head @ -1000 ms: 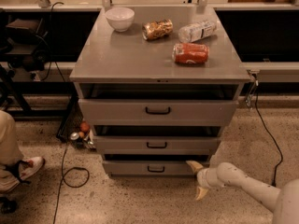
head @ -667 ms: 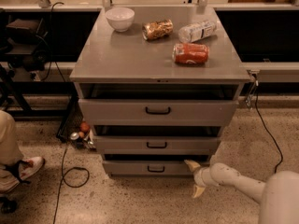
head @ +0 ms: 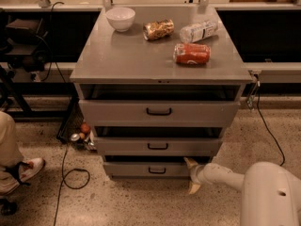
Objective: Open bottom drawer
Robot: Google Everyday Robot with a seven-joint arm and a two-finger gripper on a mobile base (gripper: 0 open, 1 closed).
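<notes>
Lower right foreground: the robot's arm (head: 263,192) enters as a smooth, rounded off-white shell, narrowing to a slim wrist that reaches left toward the cabinet.
Gripper: the gripper (head: 191,175) sits low, at the right end of the bottom drawer's front, close above the floor. Its two pale, pointed fingers (head: 189,163) are spread apart, one angled up toward the drawer's top edge and one angled down, with nothing between them.
Bottom drawer: the bottom drawer (head: 136,169) is the lowest of three, a flat, narrow grey metal panel with a small black bar handle (head: 157,170) at its centre, well left of the gripper. A dark gap runs along its top.
Floor: the floor (head: 122,204) is speckled beige terrazzo; a thin black cable (head: 65,172) loops across it at the left.
Left edge: a person's tan trouser leg and a white shoe (head: 23,169) with red trim.
Middle drawer: the middle drawer (head: 122,146) has a similar grey front and small handle.
Top drawer: the top drawer (head: 117,112) has the tallest front and a wider black handle.
Cabinet top: the cabinet top (head: 127,58) is a flat matte grey sheet.
On it, nearest: a red soda can (head: 191,53) lying on its side.
Farther back: a crumpled gold-brown can, a clear plastic bottle (head: 199,31) lying on its side, and a round white bowl (head: 120,19) at the back left.
</notes>
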